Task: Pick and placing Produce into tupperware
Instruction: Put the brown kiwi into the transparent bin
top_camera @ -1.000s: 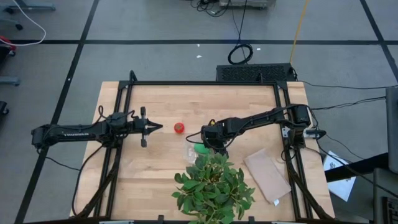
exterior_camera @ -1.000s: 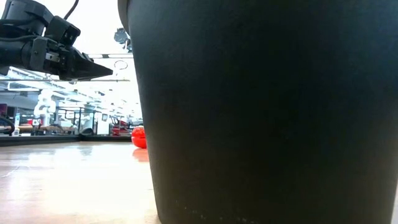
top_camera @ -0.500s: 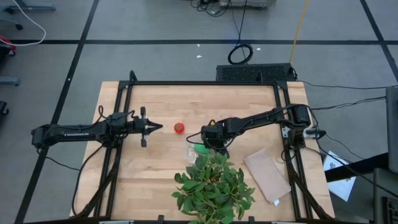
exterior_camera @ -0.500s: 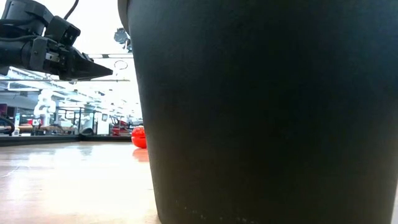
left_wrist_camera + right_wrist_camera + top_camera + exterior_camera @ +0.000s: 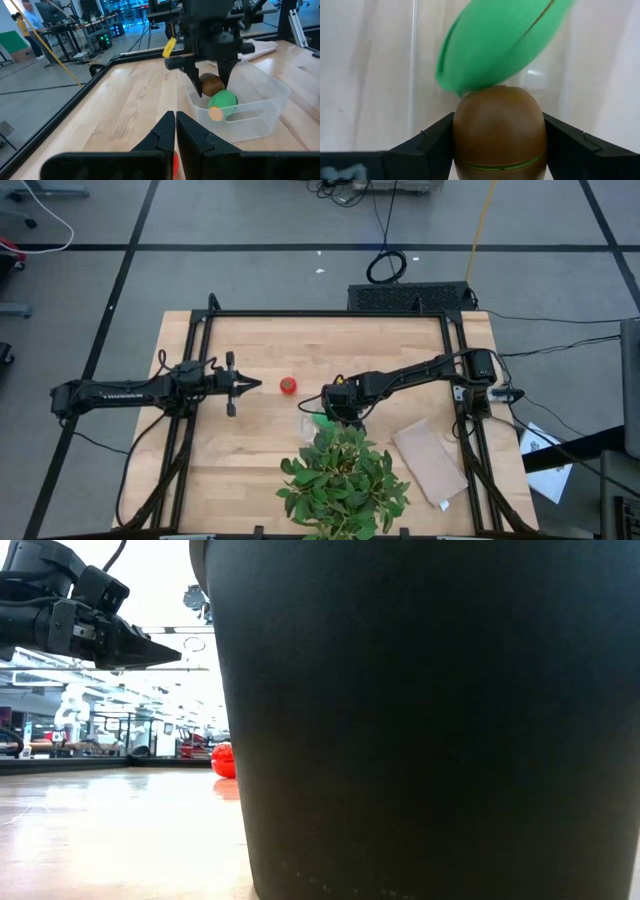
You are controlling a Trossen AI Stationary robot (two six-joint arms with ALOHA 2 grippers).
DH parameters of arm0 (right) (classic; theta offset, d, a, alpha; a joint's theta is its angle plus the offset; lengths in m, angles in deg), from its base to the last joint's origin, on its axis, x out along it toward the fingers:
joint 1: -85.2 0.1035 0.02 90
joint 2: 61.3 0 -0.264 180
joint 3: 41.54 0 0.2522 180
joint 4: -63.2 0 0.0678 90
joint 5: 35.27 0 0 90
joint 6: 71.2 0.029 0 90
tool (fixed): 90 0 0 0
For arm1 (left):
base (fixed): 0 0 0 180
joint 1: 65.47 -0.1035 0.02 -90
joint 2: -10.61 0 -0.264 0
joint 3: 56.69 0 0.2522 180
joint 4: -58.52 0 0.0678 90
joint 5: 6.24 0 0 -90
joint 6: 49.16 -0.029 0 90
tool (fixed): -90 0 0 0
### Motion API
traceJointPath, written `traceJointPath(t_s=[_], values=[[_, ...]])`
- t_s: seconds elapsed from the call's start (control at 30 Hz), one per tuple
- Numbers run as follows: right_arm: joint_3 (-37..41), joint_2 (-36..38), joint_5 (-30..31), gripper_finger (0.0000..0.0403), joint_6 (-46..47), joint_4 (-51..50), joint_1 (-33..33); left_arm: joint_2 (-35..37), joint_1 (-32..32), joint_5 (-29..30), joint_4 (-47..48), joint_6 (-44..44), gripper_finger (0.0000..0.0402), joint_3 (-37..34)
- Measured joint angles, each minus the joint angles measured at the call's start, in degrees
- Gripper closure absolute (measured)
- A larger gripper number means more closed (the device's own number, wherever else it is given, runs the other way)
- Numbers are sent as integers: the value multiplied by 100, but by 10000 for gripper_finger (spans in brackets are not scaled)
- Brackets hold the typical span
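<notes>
Gripping the brown kiwi-like ball [image 5: 498, 131] between its two dark fingers [image 5: 427, 145], the right end effector [image 5: 338, 402] sits at the centre of the high view, just above the leafy plant [image 5: 343, 481]. In the left wrist view that same right end effector [image 5: 210, 87] points down into the clear tupperware [image 5: 272, 95], with the kiwi-like ball [image 5: 211, 81] clamped between its fingers, right above the green oblong piece [image 5: 222, 102]. The green piece lies inside the container, with an orange-tan end facing the near wall. In the right wrist view the green piece [image 5: 500, 37] fills the upper half of the frame and appears to touch the top of the ball.

The red tomato [image 5: 288, 385] rests on the wooden surface [image 5: 270, 340] left of centre in the high view, apart from the tupperware [image 5: 312, 423] and between the two arms. In the low view it shows as a red ball [image 5: 224, 760] at mid-left, beside a large black shape [image 5: 420, 720] that fills most of the frame.

The left end effector [image 5: 250, 385] hovers at the left of the high view, its tips clenched together and pointing toward the tomato. A flat tan sheet [image 5: 429, 462] lies at the lower right of the surface.
</notes>
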State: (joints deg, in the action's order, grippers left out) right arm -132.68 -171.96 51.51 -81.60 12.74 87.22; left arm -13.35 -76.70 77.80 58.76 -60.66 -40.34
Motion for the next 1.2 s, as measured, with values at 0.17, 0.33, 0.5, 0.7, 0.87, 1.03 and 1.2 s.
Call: traceJointPath(t_s=[0.17, 0.33, 0.5, 0.7, 0.87, 1.03, 1.2], values=[[-3, -174, -91, 162, 28, -103, -2, 0, -1, 0, 0, 7, 380, 0], [-3, -172, -152, 162, 70, -74, -3, -1, -1, 0, 2, 7, 380, 0], [-3, -168, -151, 162, 71, -80, -3, -2, -2, 0, 2, 9, 380, 0], [-1, -168, -146, 161, 73, -80, -3, 0, -1, 0, 2, 20, 380, 0], [1, -168, -146, 151, 73, -84, -3, -2, 0, 0, 2, 20, 380, 0], [1, -168, -144, 155, 73, -84, -3, -1, -1, 0, 2, 20, 380, 0], [1, -168, -142, 155, 73, -87, -3, 0, -2, 0, 2, 20, 380, 0]])
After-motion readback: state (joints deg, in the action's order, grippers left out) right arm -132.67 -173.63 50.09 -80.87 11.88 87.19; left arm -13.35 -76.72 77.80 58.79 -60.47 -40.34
